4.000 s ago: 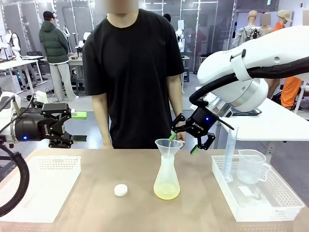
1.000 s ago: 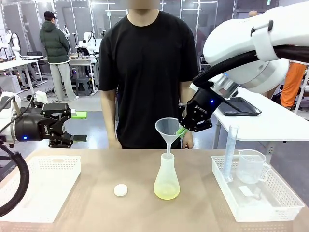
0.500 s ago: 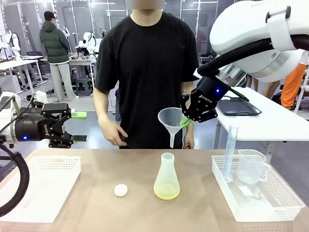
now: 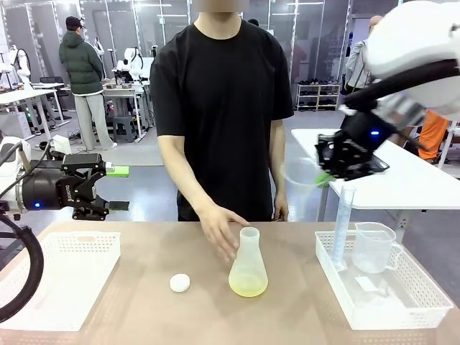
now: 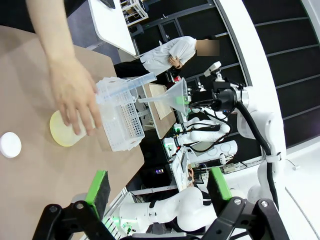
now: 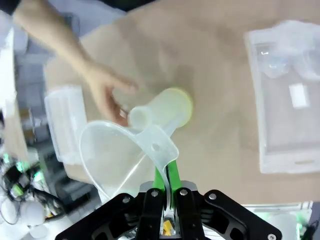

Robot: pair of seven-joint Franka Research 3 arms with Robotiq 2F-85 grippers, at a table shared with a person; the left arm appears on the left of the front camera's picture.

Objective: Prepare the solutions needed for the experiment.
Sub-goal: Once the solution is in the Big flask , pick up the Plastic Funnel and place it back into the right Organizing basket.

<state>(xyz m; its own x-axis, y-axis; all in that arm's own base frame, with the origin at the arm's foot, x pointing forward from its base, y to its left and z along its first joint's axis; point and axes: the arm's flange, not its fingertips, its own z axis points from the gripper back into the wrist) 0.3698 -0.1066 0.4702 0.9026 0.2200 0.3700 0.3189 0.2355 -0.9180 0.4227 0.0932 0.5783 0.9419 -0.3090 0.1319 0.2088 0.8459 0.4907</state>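
The solutions are a pale yellow-green liquid [image 4: 248, 284] in the bottom of a clear conical flask [image 4: 249, 262] at the table's middle, also seen from above as liquid [image 6: 181, 106]. A person's hand [image 4: 218, 230] reaches to the flask's neck. My right gripper [image 4: 328, 177] is shut on the tab of a clear funnel [image 4: 300, 177], held high, to the right of the flask; the funnel [image 6: 117, 155] sits between the green pads. My left gripper [image 4: 109, 189] hovers open and empty above the table's left edge, its pads [image 5: 98, 186] spread wide.
A small white cap [image 4: 180, 282] lies left of the flask. An empty white basket [image 4: 65, 277] is at the left. A white basket [image 4: 402, 305] at the right holds a graduated cylinder [image 4: 342, 224] and a beaker [image 4: 374, 248].
My right gripper lifted the funnel out of the flask and swung it right. The person's hand came forward to the flask. The left arm stayed still.
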